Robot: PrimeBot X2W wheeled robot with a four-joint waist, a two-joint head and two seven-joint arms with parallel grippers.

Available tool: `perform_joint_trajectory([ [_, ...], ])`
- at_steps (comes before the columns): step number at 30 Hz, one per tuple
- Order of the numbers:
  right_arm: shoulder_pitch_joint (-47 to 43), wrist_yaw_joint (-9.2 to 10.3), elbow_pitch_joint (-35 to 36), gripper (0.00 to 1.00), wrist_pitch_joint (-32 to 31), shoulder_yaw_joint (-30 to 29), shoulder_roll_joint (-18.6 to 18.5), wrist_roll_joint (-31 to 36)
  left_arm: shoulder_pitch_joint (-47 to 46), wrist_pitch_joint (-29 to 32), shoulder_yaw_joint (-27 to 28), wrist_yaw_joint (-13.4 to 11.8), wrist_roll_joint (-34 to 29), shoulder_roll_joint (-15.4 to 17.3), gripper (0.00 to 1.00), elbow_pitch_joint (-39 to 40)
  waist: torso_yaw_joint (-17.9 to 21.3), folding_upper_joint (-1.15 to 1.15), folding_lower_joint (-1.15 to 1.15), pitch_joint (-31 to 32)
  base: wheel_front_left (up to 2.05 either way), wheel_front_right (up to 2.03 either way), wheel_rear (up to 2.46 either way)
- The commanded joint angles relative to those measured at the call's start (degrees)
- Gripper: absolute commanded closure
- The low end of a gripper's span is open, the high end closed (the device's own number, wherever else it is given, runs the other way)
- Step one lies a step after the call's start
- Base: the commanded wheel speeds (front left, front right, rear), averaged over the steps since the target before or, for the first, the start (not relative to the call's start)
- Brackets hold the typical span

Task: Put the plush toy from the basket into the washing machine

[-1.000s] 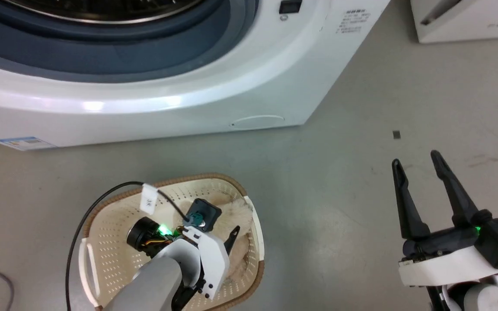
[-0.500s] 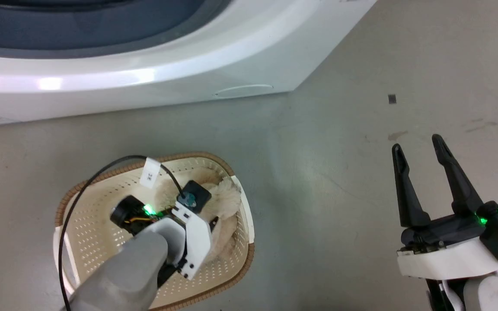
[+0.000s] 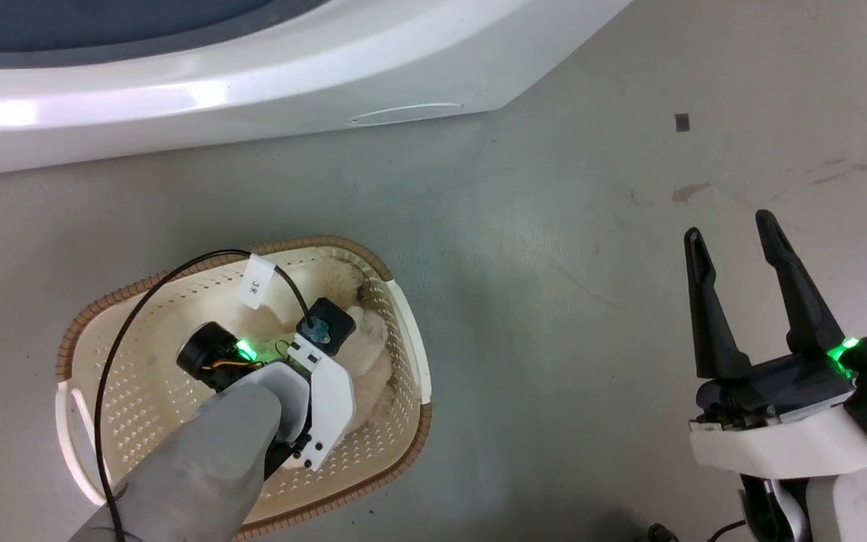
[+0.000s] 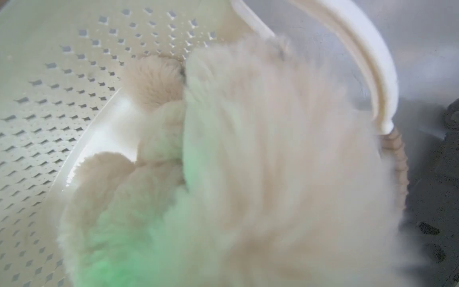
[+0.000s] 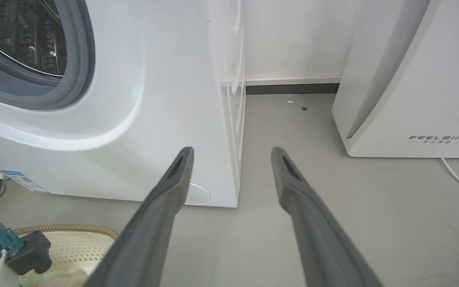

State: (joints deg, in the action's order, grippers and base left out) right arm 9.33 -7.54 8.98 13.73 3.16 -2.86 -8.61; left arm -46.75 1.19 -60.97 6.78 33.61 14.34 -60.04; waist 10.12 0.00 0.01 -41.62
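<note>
Plush toy (image 4: pixel 253 159) sat at the basket's (image 3: pixel 140 354) 2 o'clock side, left tool (image 3: pixel 328 376) buried in fur, couldn't tell its grip; right tool (image 3: pixel 729 227) spread.

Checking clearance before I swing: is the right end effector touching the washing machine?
Apart. The head view shows grey floor between the right end effector and the washing machine.

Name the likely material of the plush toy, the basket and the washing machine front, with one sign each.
Plush toy: probably synthetic fur, long shaggy cream fibres. Basket: apparently matte moulded plastic, even holes. Washing machine: glossy white panel, enamelled metal or plastic; it mirrors lights.
</note>
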Motion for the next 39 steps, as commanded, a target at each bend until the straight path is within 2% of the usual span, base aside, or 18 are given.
perform_joint_trajectory([
  [1,1.3,0.05,0.2,0.0,0.6,0.2,0.0,-0.4,-1.5,-0.8,-1.6,0.4,1.3,0.4,1.0,-1.8,0.0,0.0,-0.01,0.0,0.0,0.0,0.0],
  [7,1.3,0.05,-0.4,0.0,1.3,-0.3,0.0,-0.4,-1.5,-5.2,-4.2,0.7,5.2,0.0,1.0,-5.5,-0.7,0.0,-0.01,3.0,0.0,0.0,0.0],
  [15,-1.3,0.05,-2.1,0.0,1.3,-1.8,0.0,0.2,3.3,-13.7,-2.6,0.4,7.8,-0.9,1.0,-5.9,-2.9,0.0,-0.01,13.1,0.0,0.0,0.0],
  [23,-5.0,0.05,-3.5,0.0,1.3,-2.9,0.0,1.0,8.2,-16.0,-0.2,-1.2,9.0,-1.5,1.0,-2.9,-5.5,0.0,-0.01,22.0,0.0,0.0,0.0],
  [27,-7.2,0.05,-4.0,0.0,1.3,-3.7,0.0,1.2,11.3,-16.2,2.8,-3.3,8.4,-0.4,1.0,3.5,-6.8,0.0,-0.01,26.3,0.0,0.0,0.0],
  [30,-9.2,0.05,-4.4,0.0,1.3,-4.3,0.0,1.5,15.8,-16.2,6.7,-6.0,6.8,2.0,1.0,11.7,-7.8,0.0,-0.01,29.4,0.0,0.0,0.0],
  [38,-11.2,0.05,-4.3,0.0,1.3,-4.5,0.0,1.6,23.3,-16.2,16.6,-11.1,1.9,7.2,1.0,30.6,-8.5,0.0,-0.01,31.7,0.0,0.0,0.0],
  [39,-11.2,0.05,-4.3,0.0,1.3,-4.5,0.0,1.6,23.3,-16.2,16.6,-11.1,1.9,7.2,1.0,30.6,-8.5,0.0,-0.01,31.7,0.0,0.0,0.0],
])
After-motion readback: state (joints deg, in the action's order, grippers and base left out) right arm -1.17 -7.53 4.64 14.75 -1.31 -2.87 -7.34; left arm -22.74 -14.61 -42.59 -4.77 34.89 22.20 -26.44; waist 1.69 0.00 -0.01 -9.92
